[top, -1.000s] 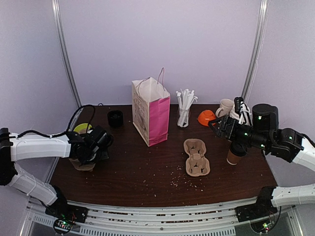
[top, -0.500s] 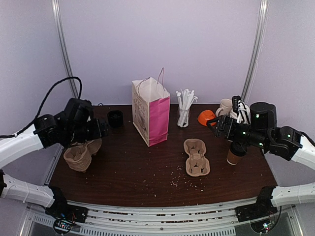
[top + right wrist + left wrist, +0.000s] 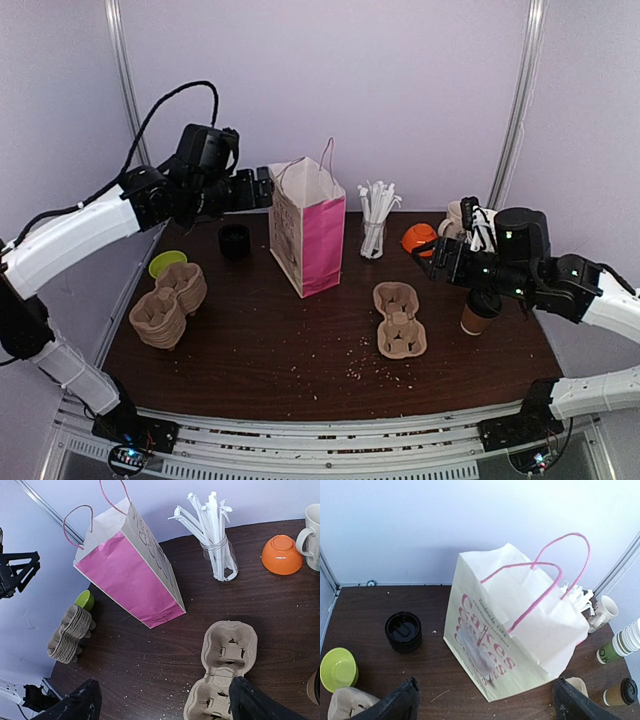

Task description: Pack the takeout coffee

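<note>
View of the packing station. The takeout coffee (image 3: 476,318) stands upright on the surface (image 3: 280,350) at the right. It is just right of an empty cardboard cup tray (image 3: 400,320) and its lid is partly hidden under the right arm. The right hand (image 3: 432,255) hangs in the air above the surface between tray and orange bowl (image 3: 420,238), fingers spread wide and holding nothing. The left hand (image 3: 262,187), also wide and empty, hovers high beside the open mouth of the upright paper bag (image 3: 305,225). A glass of straws (image 3: 375,220) stands between bag and bowl. A stack of trays (image 3: 168,303), a green bowl (image 3: 167,263) and a black cup (image 3: 234,241) lie left of the bag.
</note>
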